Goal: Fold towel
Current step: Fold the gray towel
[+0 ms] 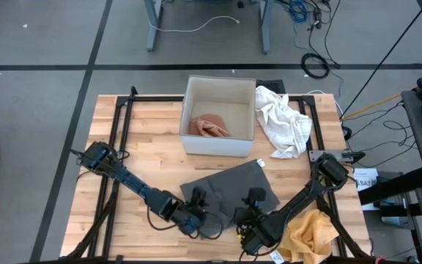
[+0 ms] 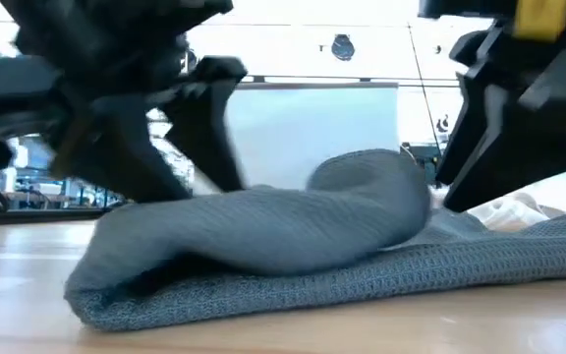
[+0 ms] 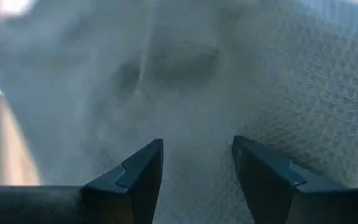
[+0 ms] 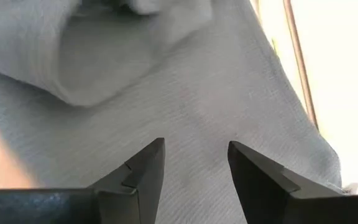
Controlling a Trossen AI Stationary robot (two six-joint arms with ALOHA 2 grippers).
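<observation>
Towel [image 1: 229, 189], grey waffle-weave, rumpled in a soft fold on wooden bench [image 1: 152, 139], left end effector [image 1: 195, 224] and right end effector [image 1: 246, 236] both released, fingers apart above it.

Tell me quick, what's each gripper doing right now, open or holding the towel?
Left gripper: open, holding nothing, just above the gray towel.
Right gripper: open, empty, over the same towel.

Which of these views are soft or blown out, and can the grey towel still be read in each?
Low view: bright backlight from the room, both arms blurred dark shapes, grey towel sharp and folded over itself. Left wrist view: towel weave soft at the far side, left hand open above it. Right wrist view: glare along one side, right hand open. High view: evenly lit.
</observation>
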